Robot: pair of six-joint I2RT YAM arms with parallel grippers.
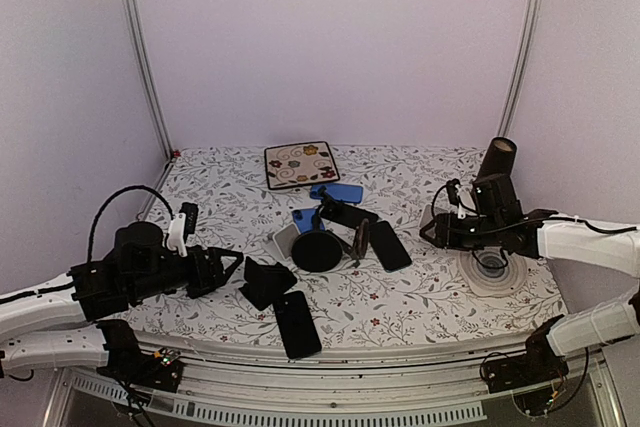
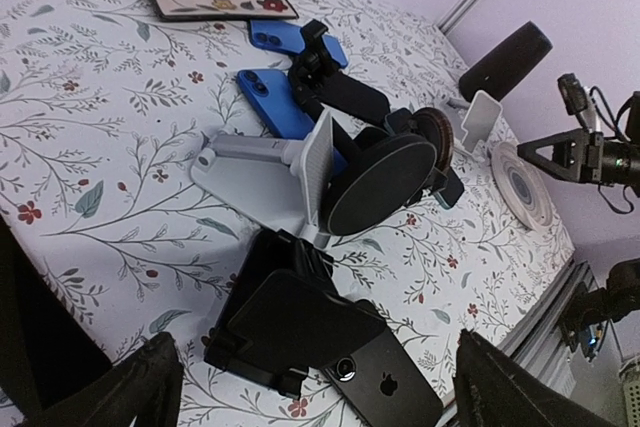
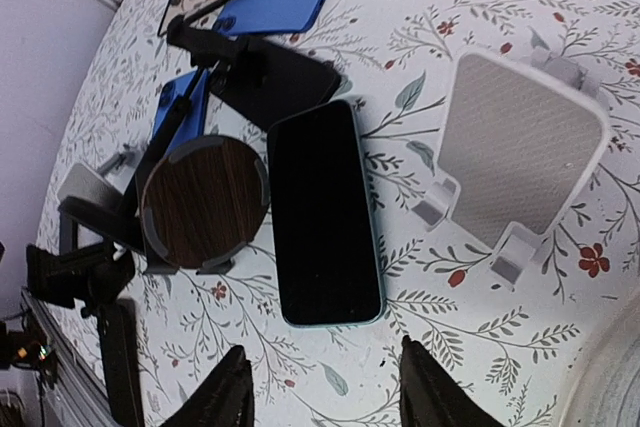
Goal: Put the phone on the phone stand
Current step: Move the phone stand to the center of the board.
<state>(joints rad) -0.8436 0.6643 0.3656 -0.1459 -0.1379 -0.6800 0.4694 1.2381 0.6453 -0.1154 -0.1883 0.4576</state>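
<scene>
Approaching seems the step in hand: the right end effector [image 3: 322, 392], half open and empty, hangs near the phone [image 3: 325, 212], and must next straddle its long edges. The phone lies flat on the desk [image 3: 470, 7], dark screen up, teal-rimmed, just beside the white phone stand [image 3: 520, 162].
</scene>
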